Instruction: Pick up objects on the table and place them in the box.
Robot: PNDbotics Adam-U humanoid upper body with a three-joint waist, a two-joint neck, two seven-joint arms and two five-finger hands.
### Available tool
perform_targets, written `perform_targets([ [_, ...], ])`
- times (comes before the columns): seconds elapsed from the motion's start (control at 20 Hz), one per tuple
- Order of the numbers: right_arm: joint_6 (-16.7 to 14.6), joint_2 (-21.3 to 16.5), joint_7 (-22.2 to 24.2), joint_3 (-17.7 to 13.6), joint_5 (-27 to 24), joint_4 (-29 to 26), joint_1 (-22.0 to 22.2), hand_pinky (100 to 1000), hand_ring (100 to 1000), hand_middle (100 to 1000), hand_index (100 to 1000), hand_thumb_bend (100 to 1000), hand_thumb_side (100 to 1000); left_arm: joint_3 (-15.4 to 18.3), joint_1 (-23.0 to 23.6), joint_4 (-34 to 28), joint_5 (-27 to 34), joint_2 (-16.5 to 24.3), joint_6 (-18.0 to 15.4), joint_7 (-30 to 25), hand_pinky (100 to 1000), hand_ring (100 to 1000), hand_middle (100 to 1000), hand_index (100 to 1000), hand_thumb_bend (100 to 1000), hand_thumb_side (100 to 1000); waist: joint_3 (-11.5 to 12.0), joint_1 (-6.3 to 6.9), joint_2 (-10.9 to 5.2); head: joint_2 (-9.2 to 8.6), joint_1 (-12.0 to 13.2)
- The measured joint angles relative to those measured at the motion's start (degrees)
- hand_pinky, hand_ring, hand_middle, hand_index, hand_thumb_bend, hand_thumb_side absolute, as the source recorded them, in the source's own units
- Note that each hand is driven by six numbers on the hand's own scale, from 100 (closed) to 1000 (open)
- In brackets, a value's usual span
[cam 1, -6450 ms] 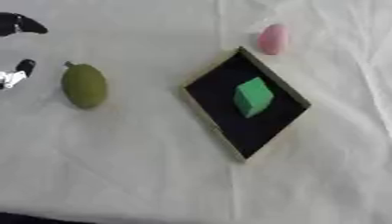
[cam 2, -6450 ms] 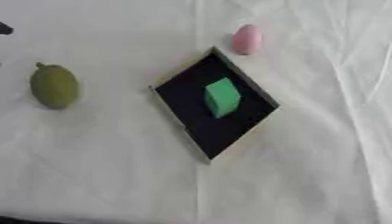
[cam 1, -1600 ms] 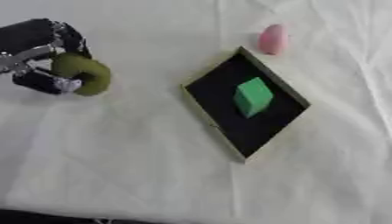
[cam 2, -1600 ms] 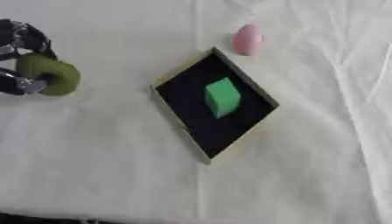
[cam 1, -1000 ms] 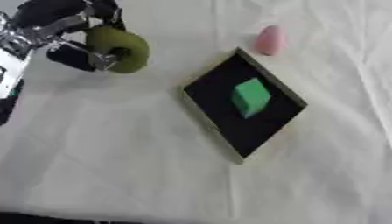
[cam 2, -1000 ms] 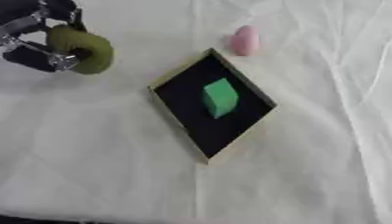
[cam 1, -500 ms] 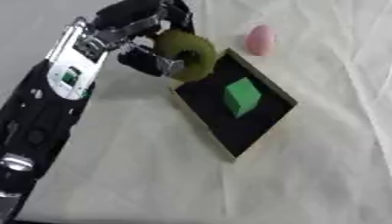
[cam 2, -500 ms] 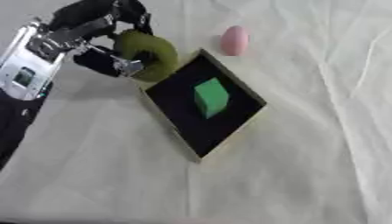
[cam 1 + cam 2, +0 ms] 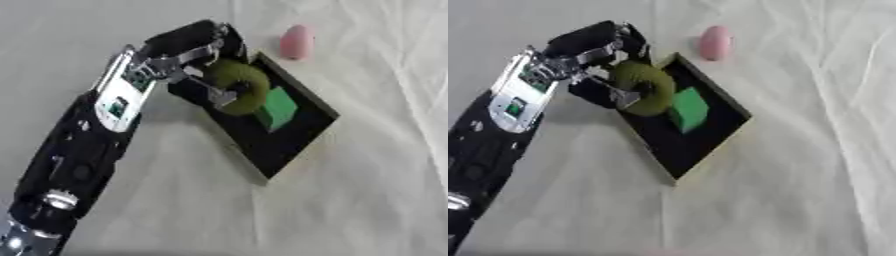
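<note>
Progress reads as roughly midway, judging by what lies where. From the lower left of the frame the left arm slants up toward the upper middle, and the left hand (image 9: 188,60) has its fingers curled round the olive-green fruit (image 9: 238,92), holding it over the upper-left part of the black box (image 9: 289,145); whether the fruit touches the box floor cannot be told. Just right of the fruit, inside the box, sits the green block (image 9: 278,108), so one object looks already delivered. Further right and higher, near the upper middle of the frame, the pink object (image 9: 296,42) lies on the white cloth (image 9: 367,200) just outside the box's top corner, not yet collected. Right hand shows in neither view
</note>
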Motion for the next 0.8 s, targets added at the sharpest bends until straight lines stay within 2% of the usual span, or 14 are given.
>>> perform_targets([
  [0.15, 0.0, 0.0, 0.0, 0.0, 0.0, 0.0, -0.1, 947, 754, 596, 768, 100, 568, 0.2, 0.6, 0.2, -1.8, 0.0, 0.1, -0.1, 490, 463, 367, 561, 100, 246, 0.0, 0.00, 0.02, -0.01, -0.1],
  [0.3, 0.0, 0.0, 0.0, 0.0, 0.0, 0.0, -0.2, 947, 754, 596, 768, 100, 568, 0.3, 0.8, 0.2, -3.0, 0.0, 0.1, -0.1, 585, 546, 457, 660, 100, 244, -0.1, 0.00, 0.02, -0.03, -0.2],
  [0.35, 0.0, 0.0, 0.0, 0.0, 0.0, 0.0, -0.2, 947, 754, 596, 768, 100, 568, 0.3, 0.9, 0.2, -3.3, -0.1, 0.1, -0.1, 677, 636, 546, 744, 100, 244, -0.1, 0.00, 0.02, -0.10, -0.2],
  [0.4, 0.0, 0.0, 0.0, 0.0, 0.0, 0.0, -0.2, 946, 753, 596, 768, 100, 568, 0.2, 0.9, 0.2, -3.7, -0.1, 0.1, -0.1, 787, 761, 688, 842, 100, 244, -0.1, 0.01, 0.02, -0.16, -0.3],
  [0.45, 0.0, 0.0, 0.0, 0.0, 0.0, 0.0, -0.2, 947, 753, 596, 768, 100, 568, 0.2, 0.9, 0.1, -4.1, -0.1, 0.1, -0.1, 865, 841, 787, 919, 100, 244, -0.1, 0.01, 0.02, -0.18, -0.3],
  [0.5, 0.0, 0.0, 0.0, 0.0, 0.0, 0.0, -0.2, 947, 753, 596, 768, 100, 568, 0.1, 0.9, -0.1, -4.6, -0.1, 0.1, -0.1, 907, 885, 830, 948, 100, 244, -0.1, 0.01, 0.02, -0.18, -0.3],
  [0.8, 0.0, 0.0, 0.0, 0.0, 0.0, 0.0, -0.2, 947, 753, 596, 768, 100, 568, 0.4, 1.0, -2.1, -8.0, -0.1, -0.9, 0.9, 970, 960, 902, 1000, 100, 199, -0.1, 0.02, 0.02, -0.20, -0.3],
])
